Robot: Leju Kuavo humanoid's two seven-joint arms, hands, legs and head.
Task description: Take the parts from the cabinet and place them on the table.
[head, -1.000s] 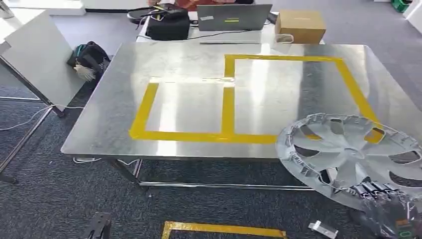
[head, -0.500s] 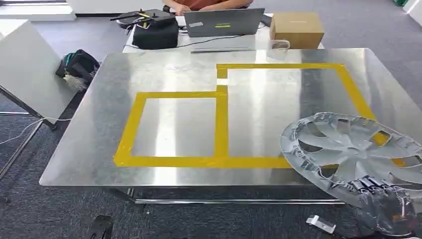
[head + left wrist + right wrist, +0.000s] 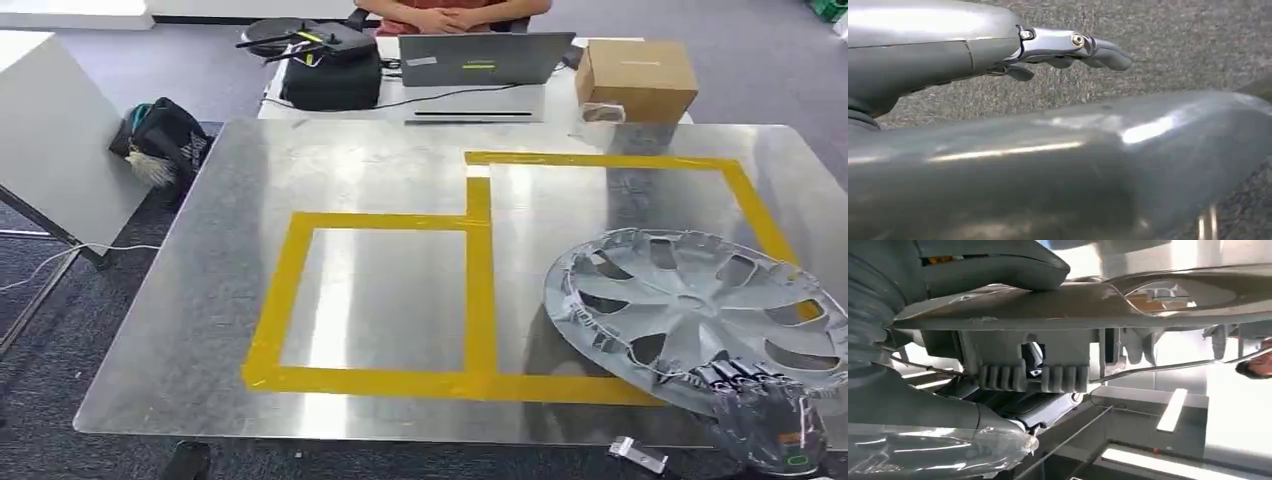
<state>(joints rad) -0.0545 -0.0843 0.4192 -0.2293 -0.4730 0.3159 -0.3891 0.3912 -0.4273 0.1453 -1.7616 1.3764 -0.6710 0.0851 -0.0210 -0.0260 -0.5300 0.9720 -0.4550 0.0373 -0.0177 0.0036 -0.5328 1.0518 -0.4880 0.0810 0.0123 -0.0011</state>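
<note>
Carried in over the table [image 3: 200, 330] since a second ago, the hubcap [image 3: 690, 305], gripped at its six-o'clock rim by my right hand [image 3: 765, 415], nears set-down; my left hand [image 3: 1068, 50] hangs empty, fingers loosely apart.

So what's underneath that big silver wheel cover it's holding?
Under the wheel cover lie the shiny metal table and part of the yellow tape rectangle. The right hand grips its near rim, fingers on top. The tape's near right corner is hidden beneath it.
</note>
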